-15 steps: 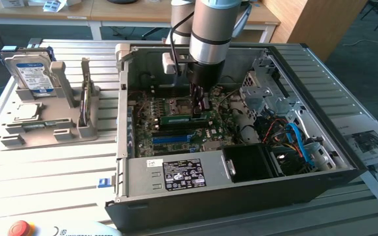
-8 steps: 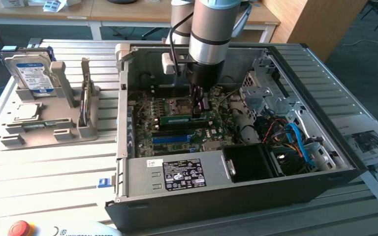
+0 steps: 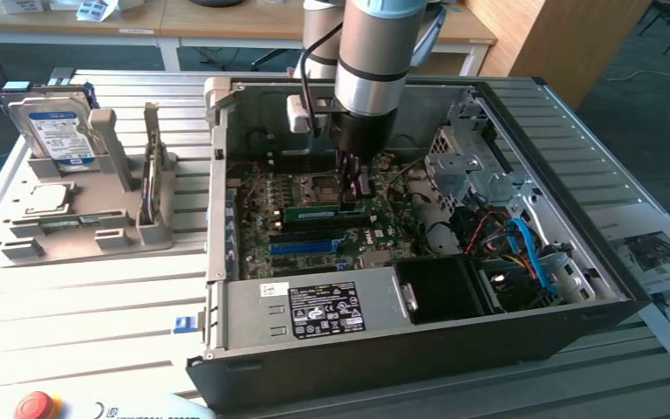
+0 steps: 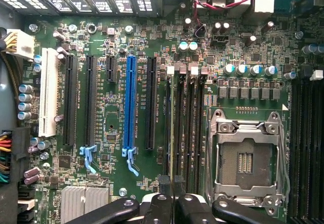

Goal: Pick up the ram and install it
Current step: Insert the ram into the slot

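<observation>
The ram (image 3: 311, 210) shows as a narrow green strip lying along the motherboard's memory slots inside the open computer case. In the wrist view the ram (image 4: 170, 127) is seen edge-on, a thin line running over one black memory slot beside the long blue slot (image 4: 130, 102). My gripper (image 3: 356, 194) reaches down into the case at the strip's end nearer the exterior view's right. The gripper (image 4: 172, 186) has its black fingers pressed together on the ram's edge. Whether the stick is seated in the slot, I cannot tell.
The CPU socket (image 4: 248, 158) sits close beside the memory slots. A power supply (image 3: 311, 305), drive cage (image 3: 475, 157) and blue cables (image 3: 527, 249) crowd the case. Outside, on the exterior view's left, a grey fixture (image 3: 79, 227) holds a blue-labelled hard drive (image 3: 56, 131).
</observation>
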`<state>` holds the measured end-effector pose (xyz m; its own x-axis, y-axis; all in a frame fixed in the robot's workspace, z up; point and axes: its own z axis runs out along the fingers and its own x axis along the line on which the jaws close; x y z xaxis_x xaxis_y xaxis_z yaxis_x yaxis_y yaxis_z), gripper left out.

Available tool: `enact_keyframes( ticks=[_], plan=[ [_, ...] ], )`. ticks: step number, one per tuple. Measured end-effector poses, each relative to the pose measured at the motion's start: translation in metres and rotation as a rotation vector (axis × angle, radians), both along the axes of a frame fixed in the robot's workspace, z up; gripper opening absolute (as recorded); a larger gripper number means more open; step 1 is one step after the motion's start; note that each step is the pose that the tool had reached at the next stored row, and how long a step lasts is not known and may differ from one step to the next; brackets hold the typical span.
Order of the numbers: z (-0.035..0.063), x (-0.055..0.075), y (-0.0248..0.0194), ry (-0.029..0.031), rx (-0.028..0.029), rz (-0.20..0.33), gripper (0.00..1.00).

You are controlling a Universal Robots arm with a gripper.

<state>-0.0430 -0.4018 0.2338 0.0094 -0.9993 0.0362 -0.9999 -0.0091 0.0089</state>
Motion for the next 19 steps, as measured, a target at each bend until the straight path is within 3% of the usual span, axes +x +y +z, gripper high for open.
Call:
enact_keyframes(
  ticks=[19],
  plan=[
    [0.0,0.0011,-0.0017,0.0,0.0,-0.001,0.12]
  ],
)
